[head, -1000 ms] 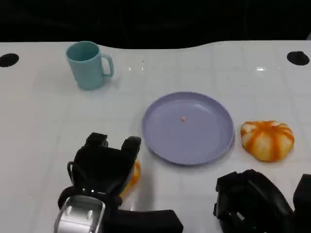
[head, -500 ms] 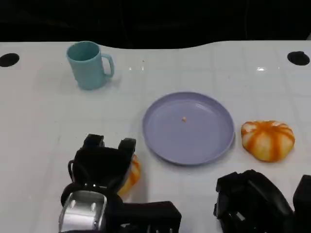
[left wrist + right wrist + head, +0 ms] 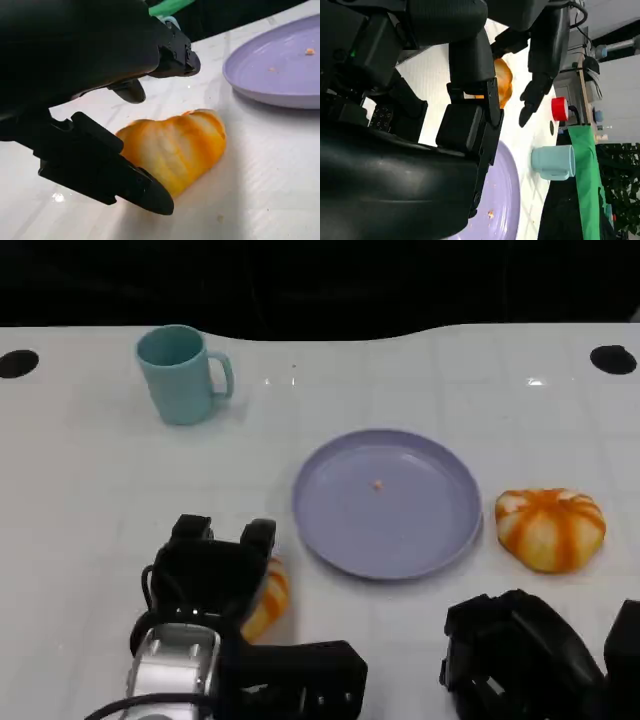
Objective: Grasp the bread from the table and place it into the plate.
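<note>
Orange and cream in stripes, the bread [image 3: 175,147] lies on the white table [image 3: 90,490] directly under the left hand [image 3: 212,575], and the left wrist view shows why the hand sits where it does: one black finger [image 3: 115,175] runs low along the near flank of the loaf while the others arch over its top, so the bread is bracketed between them, ready to be closed on. Those fingers are apart; the lower one looks to be touching or just beside the crust, the upper ones stand clear above it, so I judge the grasp as not yet made and the loaf as resting on the table, not lifted. Just beyond the fingertips, past the far end of the bread, lies the lilac plate [image 3: 388,502], near but not touching it, with a crumb or two on its floor; that closeness suggests the carry, once the hand clamps, will be short and sideways. The right hand [image 3: 525,660] waits low by the table's near edge, holding nothing; whether its fingers are spread or curled I cannot tell. Beyond its fingers sits a second striped orange bun [image 3: 551,528], just beside the plate's other rim. A teal mug [image 3: 183,373] stands well ahead of the left fingertips, clear of any path to the plate.
</note>
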Controlling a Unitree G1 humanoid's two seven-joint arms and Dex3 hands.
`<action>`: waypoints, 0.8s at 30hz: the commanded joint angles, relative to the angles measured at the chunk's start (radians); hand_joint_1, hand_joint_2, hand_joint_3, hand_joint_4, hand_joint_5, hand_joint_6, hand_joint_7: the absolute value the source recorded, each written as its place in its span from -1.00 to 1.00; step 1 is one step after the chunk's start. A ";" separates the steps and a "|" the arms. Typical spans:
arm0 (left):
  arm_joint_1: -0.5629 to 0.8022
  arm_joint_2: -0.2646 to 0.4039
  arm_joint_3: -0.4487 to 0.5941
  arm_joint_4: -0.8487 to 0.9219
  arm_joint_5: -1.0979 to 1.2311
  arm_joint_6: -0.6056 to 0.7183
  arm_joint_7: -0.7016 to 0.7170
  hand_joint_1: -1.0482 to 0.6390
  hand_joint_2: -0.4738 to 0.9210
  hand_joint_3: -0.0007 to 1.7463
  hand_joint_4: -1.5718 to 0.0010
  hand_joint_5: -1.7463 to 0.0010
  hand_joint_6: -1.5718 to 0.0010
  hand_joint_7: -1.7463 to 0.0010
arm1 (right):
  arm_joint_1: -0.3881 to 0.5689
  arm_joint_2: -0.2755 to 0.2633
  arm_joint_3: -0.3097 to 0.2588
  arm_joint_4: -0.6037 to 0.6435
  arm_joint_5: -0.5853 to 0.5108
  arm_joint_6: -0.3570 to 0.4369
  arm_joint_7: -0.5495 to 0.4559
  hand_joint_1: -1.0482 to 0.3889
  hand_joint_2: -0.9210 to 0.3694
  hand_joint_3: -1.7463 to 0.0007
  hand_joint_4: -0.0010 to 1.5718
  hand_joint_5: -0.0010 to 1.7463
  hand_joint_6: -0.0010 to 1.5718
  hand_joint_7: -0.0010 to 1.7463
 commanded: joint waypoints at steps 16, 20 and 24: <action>-0.087 0.047 -0.047 0.228 -0.131 -0.006 0.145 -0.27 0.78 -0.98 0.38 -0.50 0.29 0.91 | 0.005 -0.014 -0.006 0.000 0.001 -0.009 0.003 -1.00 0.39 -0.57 0.98 0.47 1.00 0.14; -0.098 0.055 -0.058 0.286 -0.161 -0.033 0.216 -0.21 0.77 -0.99 0.27 -0.60 0.20 0.90 | 0.006 -0.014 -0.006 -0.003 0.002 -0.004 0.003 -1.00 0.39 -0.57 0.98 0.47 1.00 0.13; -0.100 0.067 -0.064 0.346 -0.198 -0.089 0.336 -0.13 0.75 -0.99 0.09 -0.78 -0.04 0.84 | 0.007 -0.014 -0.008 -0.001 0.011 0.000 0.010 -1.00 0.39 -0.56 0.97 0.47 1.00 0.12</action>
